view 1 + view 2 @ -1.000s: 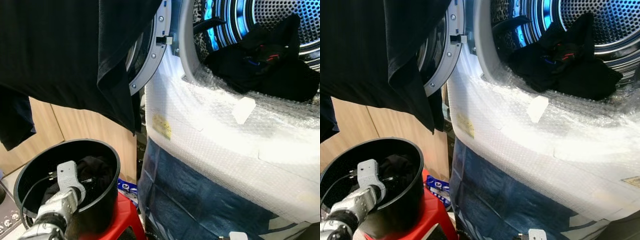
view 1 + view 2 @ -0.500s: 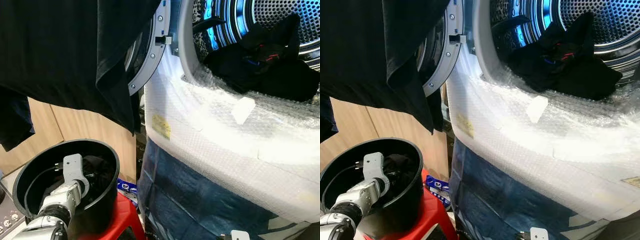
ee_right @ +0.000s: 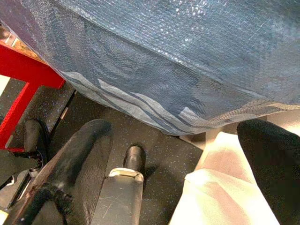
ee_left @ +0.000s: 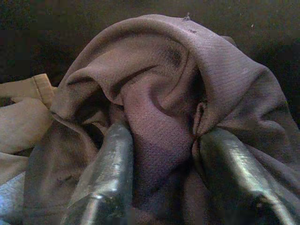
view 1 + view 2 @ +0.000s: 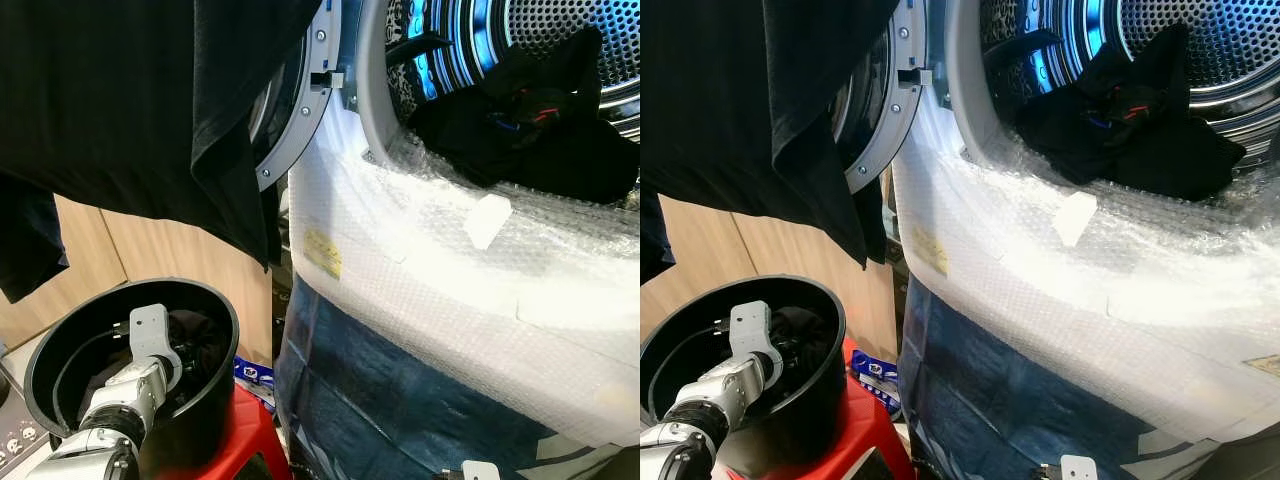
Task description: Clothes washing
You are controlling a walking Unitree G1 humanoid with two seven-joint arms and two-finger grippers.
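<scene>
A black bucket holding dark clothes stands at the lower left on a red stool. My left arm reaches down into it. In the left wrist view my left gripper is shut on a raised fold of a dark purplish garment, one finger on each side. The washing machine drum at the upper right is lit blue and holds a heap of black clothes. Its door stands open. My right gripper hangs open low above the floor.
A large black garment hangs across the upper left in front of the door. Bubble wrap and blue plastic film cover the machine's front. Wooden panels stand behind the bucket.
My left wrist has hardly moved in the bucket. The clothes in the drum and the hanging garment have not moved.
</scene>
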